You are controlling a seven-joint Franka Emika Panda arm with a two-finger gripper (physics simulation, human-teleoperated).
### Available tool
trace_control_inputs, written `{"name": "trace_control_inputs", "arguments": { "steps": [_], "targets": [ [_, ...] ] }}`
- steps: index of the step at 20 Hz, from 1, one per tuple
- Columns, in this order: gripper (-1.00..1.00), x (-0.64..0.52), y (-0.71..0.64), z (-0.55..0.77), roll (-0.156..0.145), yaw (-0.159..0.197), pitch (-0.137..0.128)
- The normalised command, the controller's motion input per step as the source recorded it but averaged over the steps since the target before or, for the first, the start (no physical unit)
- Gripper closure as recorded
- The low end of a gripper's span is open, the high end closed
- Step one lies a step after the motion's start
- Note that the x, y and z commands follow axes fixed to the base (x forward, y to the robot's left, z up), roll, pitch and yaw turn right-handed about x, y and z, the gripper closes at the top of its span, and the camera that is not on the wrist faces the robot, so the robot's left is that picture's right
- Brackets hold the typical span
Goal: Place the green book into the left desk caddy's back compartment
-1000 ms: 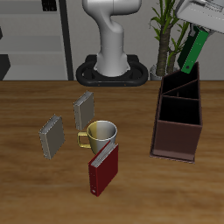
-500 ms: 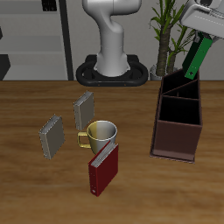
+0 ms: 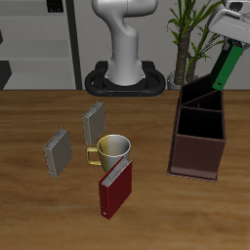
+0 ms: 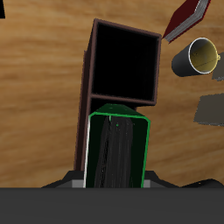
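Book over caddy
Gripper (image 3: 232, 41) clamped on tilted green book (image 3: 226, 68), its low end at caddy's (image 3: 198, 132) back compartment.

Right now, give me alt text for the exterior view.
The claw holds the green book tilted over the back end of the caddy, its lower end at the rim. On the table stand a mug, a red book and two grey books.

Arm (image 3: 125, 34): glossy white, rounded cylindrical column widening toward its foot. Base (image 3: 124, 80): flat black plate with rounded corners under the column. Gripper (image 3: 232, 39): light grey boxy housing with darker trim. In the wrist view a dark grey body edge and the fingers beside the book show.
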Motion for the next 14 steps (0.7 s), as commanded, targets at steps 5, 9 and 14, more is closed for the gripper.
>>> {"name": "trace_control_inputs", "arguments": {
  "steps": [5,9,14],
  "targets": [
    [1.00,0.04,0.03,-0.11,0.013,-0.008,0.013],
    [1.00,0.06,-0.05,-0.08,-0.013,-0.024,0.013],
    [1.00,0.10,0.03,-0.14,0.010,-0.015,0.021]
  ]
}}
